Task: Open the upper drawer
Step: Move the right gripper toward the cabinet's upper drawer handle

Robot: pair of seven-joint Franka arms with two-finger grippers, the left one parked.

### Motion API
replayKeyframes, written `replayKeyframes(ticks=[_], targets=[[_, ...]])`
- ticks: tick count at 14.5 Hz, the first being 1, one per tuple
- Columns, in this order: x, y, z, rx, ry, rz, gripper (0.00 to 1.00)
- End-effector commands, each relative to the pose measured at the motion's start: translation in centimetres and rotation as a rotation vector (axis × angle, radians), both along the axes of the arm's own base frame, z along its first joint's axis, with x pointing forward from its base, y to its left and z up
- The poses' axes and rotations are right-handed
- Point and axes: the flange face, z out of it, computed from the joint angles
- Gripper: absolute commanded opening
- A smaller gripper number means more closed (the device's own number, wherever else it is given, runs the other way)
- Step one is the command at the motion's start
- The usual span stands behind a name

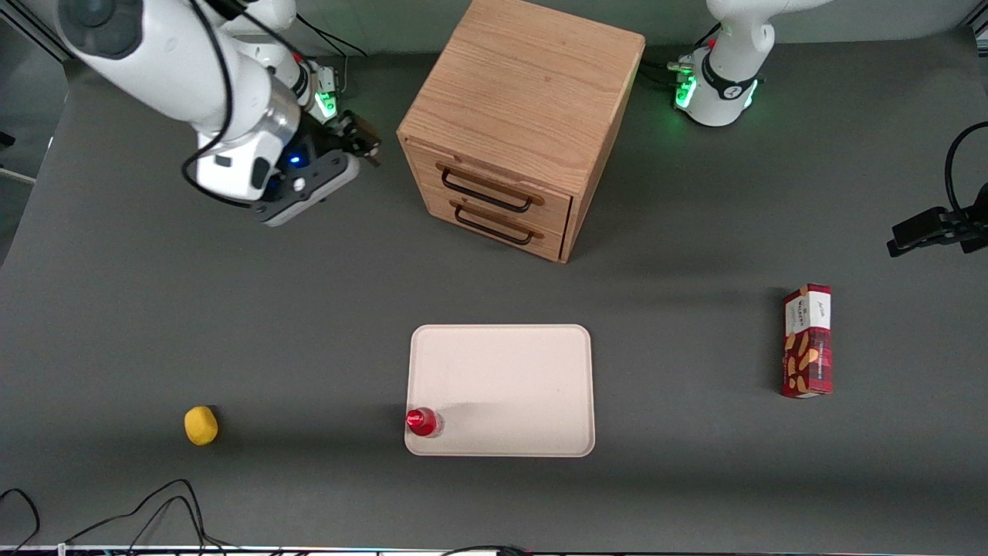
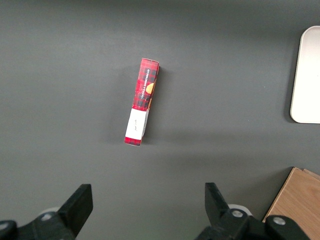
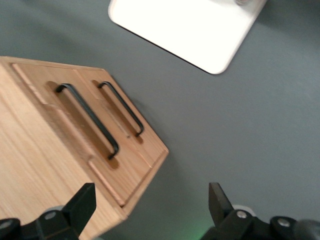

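Oak upper drawer (image 1: 494,188) sitting flush, shut; nothing pulled yet. My gripper (image 1: 359,143) hovering beside cabinet (image 1: 525,93), toward working arm's end, fingers (image 3: 82,202) spread wide, gripping nothing. Reaching black handle (image 1: 486,191), pulling: all remaining.

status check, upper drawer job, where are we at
End effector open, empty, hovering beside the cabinet, off the handles. Upper drawer shut, handle untouched. Nothing blocking the drawer front; tray sits nearer the camera.
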Motion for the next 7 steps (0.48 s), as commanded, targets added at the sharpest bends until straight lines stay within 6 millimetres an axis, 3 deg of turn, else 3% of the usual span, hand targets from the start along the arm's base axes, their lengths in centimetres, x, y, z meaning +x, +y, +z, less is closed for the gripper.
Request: replayKeyframes(ticks=[1,4,7], targets=[[-0.8,4.2,-0.2,0.056,-0.003,0.079,1.00],[-3.1,8.8,-1.2,0.074,-0.005,0.205,1.00],[-2.7,9.8,-2.8,0.073,-0.028,0.327,1.00]])
